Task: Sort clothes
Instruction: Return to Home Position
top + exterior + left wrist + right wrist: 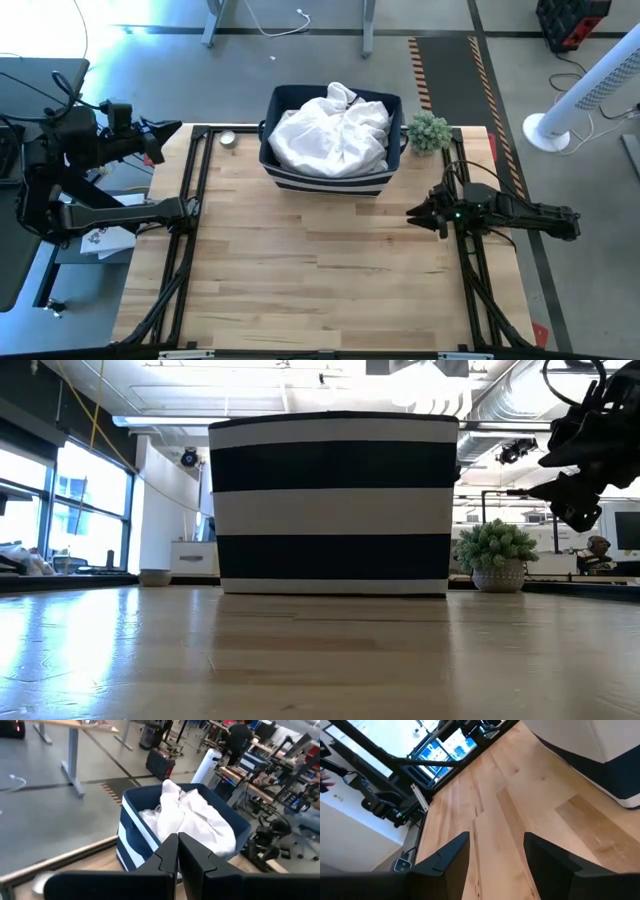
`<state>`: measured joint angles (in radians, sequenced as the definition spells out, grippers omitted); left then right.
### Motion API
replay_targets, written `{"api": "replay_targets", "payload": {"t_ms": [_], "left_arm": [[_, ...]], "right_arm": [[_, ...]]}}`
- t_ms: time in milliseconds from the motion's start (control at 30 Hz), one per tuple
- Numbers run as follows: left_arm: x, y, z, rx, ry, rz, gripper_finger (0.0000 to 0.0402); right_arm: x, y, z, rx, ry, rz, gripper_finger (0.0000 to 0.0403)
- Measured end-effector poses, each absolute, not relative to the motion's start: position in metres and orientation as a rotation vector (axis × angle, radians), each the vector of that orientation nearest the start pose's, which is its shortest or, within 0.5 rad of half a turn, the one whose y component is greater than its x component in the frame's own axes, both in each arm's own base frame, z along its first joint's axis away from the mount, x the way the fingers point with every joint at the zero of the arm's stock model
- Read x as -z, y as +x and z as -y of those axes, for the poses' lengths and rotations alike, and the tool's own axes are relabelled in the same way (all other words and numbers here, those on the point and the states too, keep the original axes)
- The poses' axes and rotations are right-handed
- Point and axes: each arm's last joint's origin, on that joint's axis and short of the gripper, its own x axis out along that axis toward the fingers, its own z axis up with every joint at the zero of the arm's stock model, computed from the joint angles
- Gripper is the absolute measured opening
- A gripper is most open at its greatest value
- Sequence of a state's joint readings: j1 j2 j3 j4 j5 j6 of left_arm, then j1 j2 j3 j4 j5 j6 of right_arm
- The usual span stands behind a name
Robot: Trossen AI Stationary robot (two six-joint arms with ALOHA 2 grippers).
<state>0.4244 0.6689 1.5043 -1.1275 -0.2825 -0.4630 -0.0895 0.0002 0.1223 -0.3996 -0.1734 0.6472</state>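
Note:
White clothes (333, 132) lie piled inside the navy bin with white stripes (325, 178) at the table's far middle; they also show in the left wrist view (195, 820). No black or speckled garments show. My left gripper (178, 127) is shut and empty at the table's far left corner, raised and pointing toward the bin. My right gripper (412, 212) is open and empty above the table's right side, pointing toward the left edge; its fingers show in the right wrist view (495, 862).
A small potted plant (428, 131) stands right of the bin. A small round metal object (227, 139) lies at the far left of the table. Bare wooden tabletop (320, 270) spreads in front of the bin.

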Motion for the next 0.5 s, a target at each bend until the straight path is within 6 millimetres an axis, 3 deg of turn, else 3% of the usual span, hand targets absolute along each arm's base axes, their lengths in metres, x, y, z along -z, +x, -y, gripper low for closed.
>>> {"api": "replay_targets", "payload": {"t_ms": [500], "left_arm": [[-0.4697,0.0201,-0.019,-0.769,-0.348,-0.078,0.0001]], "right_arm": [[-0.1656,0.0852,0.0062,0.053,0.687,-0.292,0.0184]]}}
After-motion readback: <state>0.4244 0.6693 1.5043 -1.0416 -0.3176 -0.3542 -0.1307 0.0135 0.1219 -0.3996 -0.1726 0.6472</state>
